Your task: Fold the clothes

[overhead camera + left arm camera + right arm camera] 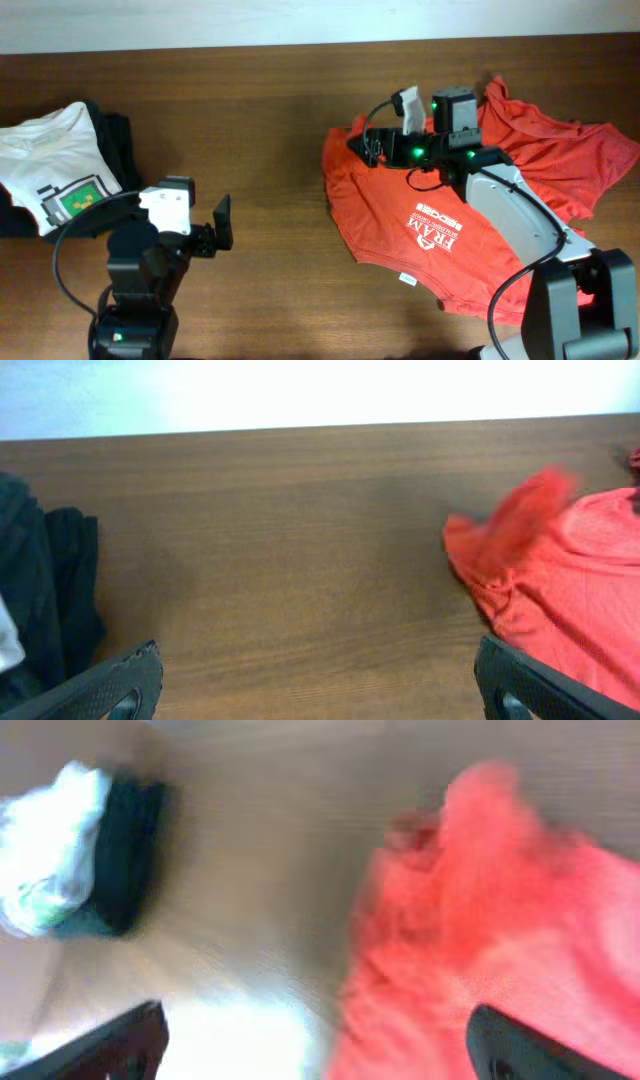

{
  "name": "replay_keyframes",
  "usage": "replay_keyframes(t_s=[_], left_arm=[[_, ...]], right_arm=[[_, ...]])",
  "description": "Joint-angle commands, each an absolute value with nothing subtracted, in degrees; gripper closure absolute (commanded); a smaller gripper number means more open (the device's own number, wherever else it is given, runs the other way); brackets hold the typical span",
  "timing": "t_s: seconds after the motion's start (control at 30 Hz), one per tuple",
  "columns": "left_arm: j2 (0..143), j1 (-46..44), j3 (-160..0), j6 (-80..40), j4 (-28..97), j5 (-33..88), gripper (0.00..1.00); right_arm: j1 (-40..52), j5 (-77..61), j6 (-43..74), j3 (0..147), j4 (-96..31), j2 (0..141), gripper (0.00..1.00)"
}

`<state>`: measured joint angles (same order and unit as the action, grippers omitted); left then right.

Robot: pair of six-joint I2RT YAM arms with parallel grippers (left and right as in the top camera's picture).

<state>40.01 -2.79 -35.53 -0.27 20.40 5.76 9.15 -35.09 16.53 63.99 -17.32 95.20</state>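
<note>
Right gripper hangs spread over the rumpled red shirt; grabbing here could pinch 2 layers. Left gripper spread too.

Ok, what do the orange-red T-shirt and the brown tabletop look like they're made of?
The orange-red short-sleeved T-shirt looks like thin, soft, matte knit fabric. It lies in loose wrinkles and folds and carries white printed letters. Whether it is cotton or synthetic cannot be told. The brown tabletop looks like wood or wood-grain laminate, smooth with a slight sheen, and fine streaky grain runs along it.
</note>
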Motion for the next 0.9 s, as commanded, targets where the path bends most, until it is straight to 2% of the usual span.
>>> replay_keyframes(t_s=[0.0,0.1,0.17,0.27,0.33,0.63,0.8,0.87], left_arm=[[40.45,-2.96,-36.58,-0.86,18.13,9.32,0.01],[40.93,-2.96,-36.58,-0.99,16.12,14.5,0.01],[43.53,-3.01,-36.58,-7.14,16.27,18.2,0.01],[50.52,-3.62,-36.58,-7.33,16.23,25.82,0.01],[58.26,-7.27,-36.58,-9.3,15.51,26.85,0.01],[91.29,-26.79,-36.73,-19.99,-3.09,27.14,0.01],[100.51,-33.26,-36.93,-25.1,-15.73,23.46,0.01],[102.69,-35.75,-36.93,-25.34,-19.77,18.41,0.01]], right_arm=[[5.45,-14.06,14.83,67.13,-31.14,91.94,0.01],[-0.03,-2.24,14.85,68.6,-46.11,84.77,0.01],[-4.56,-2.76,14.87,68.6,-52.14,80.25,0.01],[-8.99,-3.16,14.85,68.6,-58.94,76.6,0.01],[-11.79,-3.14,14.85,68.6,-63.46,75.48,0.01],[-13.26,-3.11,14.83,68.6,-68.07,75.46,0.01],[-13.26,-3.14,14.83,68.6,-68.69,75.46,0.01],[-13.26,-3.14,14.83,68.6,-68.84,75.46,0.01]])
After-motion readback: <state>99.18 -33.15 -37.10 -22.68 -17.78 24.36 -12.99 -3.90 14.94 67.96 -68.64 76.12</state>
